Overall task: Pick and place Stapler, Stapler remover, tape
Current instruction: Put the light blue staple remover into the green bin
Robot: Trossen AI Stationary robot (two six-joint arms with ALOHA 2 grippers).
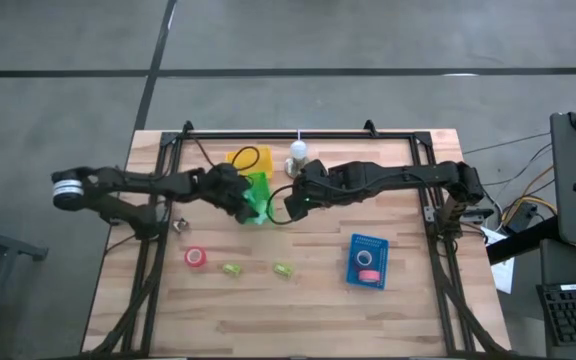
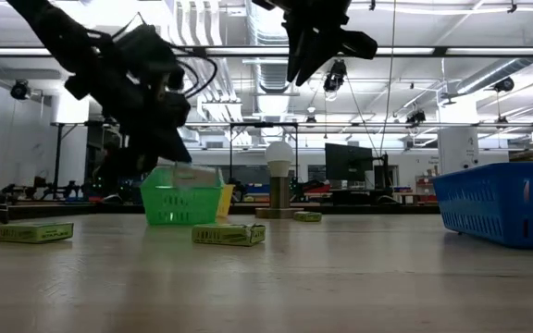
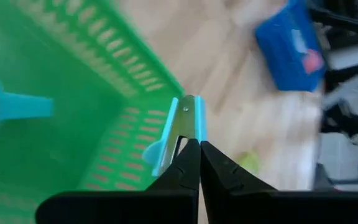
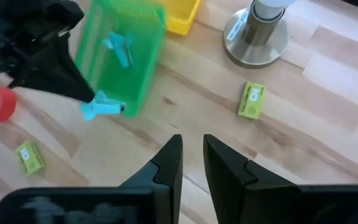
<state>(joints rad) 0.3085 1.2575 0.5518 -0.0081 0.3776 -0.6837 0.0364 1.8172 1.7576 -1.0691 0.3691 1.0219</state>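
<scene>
My left gripper (image 3: 199, 143) is shut on a light-blue staple remover (image 3: 182, 121), held above the rim of the green basket (image 1: 258, 190). A second blue staple remover (image 4: 118, 48) lies inside that basket. My right gripper (image 4: 191, 142) hangs high over the table just right of the basket, fingers narrowly apart with nothing between them. One red tape roll (image 1: 196, 257) lies flat on the table toward the near left. Another red tape roll (image 1: 366, 259) lies in the blue basket (image 1: 368, 275). No stapler shows in these views. My left gripper pinches one end of the staple remover (image 3: 180, 144) between its two fingertips. The rest of the remover, with its metal claws (image 3: 186, 115), sticks out beyond them. The fingers slant down from the table's left. The remover is lifted clear, over the green basket's wall (image 3: 135, 118).
A yellow tray (image 1: 250, 160) and a lamp-like stand with a white bulb (image 1: 298, 155) sit behind the green basket. Two small yellow-green boxes (image 1: 232, 269), (image 1: 282, 269) lie on the bare wood near the front. A black frame runs along the table's left, far and right edges.
</scene>
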